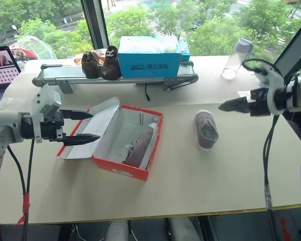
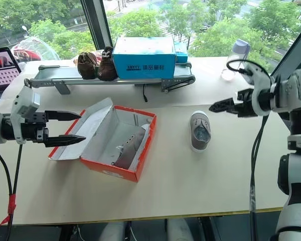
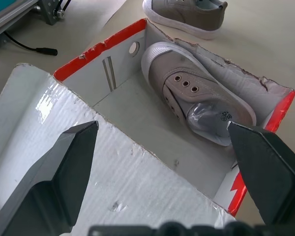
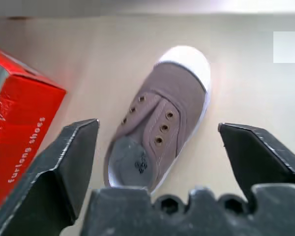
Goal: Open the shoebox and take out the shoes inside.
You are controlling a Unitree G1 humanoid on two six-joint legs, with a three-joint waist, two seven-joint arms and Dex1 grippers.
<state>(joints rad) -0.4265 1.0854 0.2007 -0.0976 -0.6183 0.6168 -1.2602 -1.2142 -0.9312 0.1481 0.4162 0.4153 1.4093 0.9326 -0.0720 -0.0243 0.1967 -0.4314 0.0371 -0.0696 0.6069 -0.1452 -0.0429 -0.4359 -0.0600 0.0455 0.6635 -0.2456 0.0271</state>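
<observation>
Red-orange cardboard is lying open on the worktop point(image 1: 190, 191): the shoebox point(image 1: 121, 168) is sitting with its white-lined lid point(image 1: 93, 128) folded back toward the left gripper point(image 1: 80, 127). One tan shoe point(image 1: 139, 146) is resting inside, leaning along the box wall farthest from that gripper's fingers point(image 1: 82, 139), which are standing wide apart and empty over the lid. The left wrist view is showing what the head views cannot: the eyelets, the white toe cap and the printed insole of the shoe in the box point(image 3: 201, 101), lying just beyond the fingertips and between their lines.

The other shoe point(image 1: 206, 129) is lying out of the box on the bare worktop, toe pointing away from the robot, below and ahead of the right gripper point(image 1: 230, 106). The right wrist view is framing this shoe point(image 4: 160, 120) between its spread, empty fingers point(image 4: 69, 162), apart from them, with a corner of the box beside it bearing white lettering.

Farther back, a small conveyor point(image 1: 115, 75) is carrying dark brown shoes point(image 1: 101, 63) and a blue box point(image 1: 149, 56); a clear bottle point(image 1: 237, 58) is standing near the right fingers.
</observation>
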